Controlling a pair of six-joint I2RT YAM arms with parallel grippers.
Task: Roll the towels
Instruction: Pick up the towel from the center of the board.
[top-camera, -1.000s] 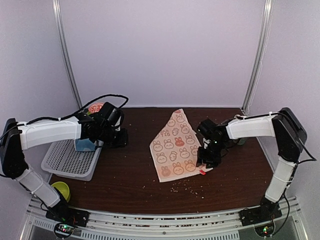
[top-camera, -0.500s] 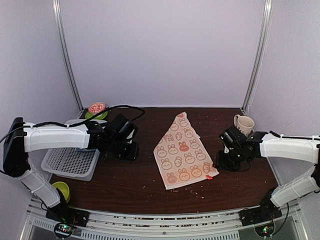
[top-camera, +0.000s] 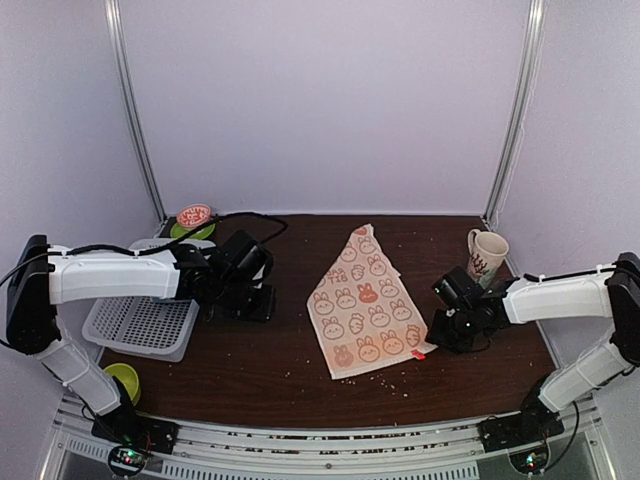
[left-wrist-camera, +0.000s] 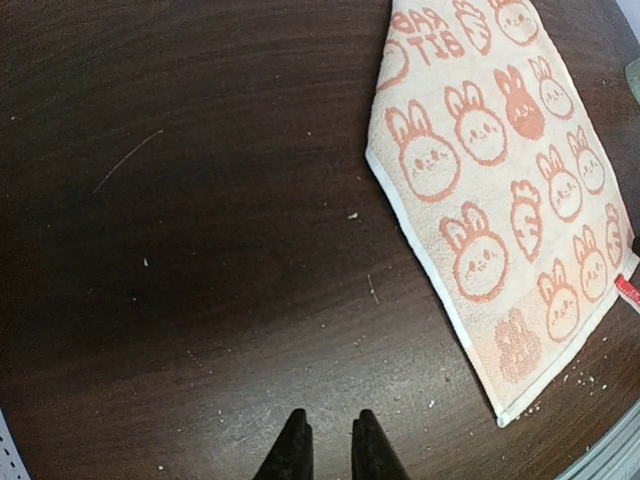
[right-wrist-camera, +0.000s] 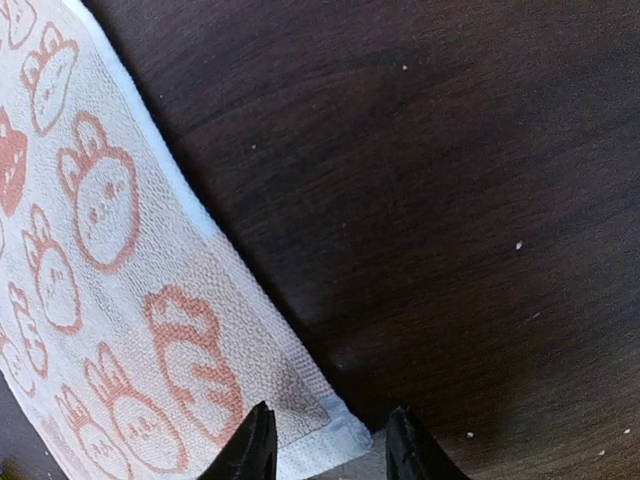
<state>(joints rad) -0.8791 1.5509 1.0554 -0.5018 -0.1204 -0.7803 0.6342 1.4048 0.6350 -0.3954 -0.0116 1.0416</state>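
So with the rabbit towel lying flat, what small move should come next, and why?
Probably lower the right gripper and close on the rabbit towel at its near right corner: its jaws stand apart just over that corner, holding nothing, and no roll has been started yet.
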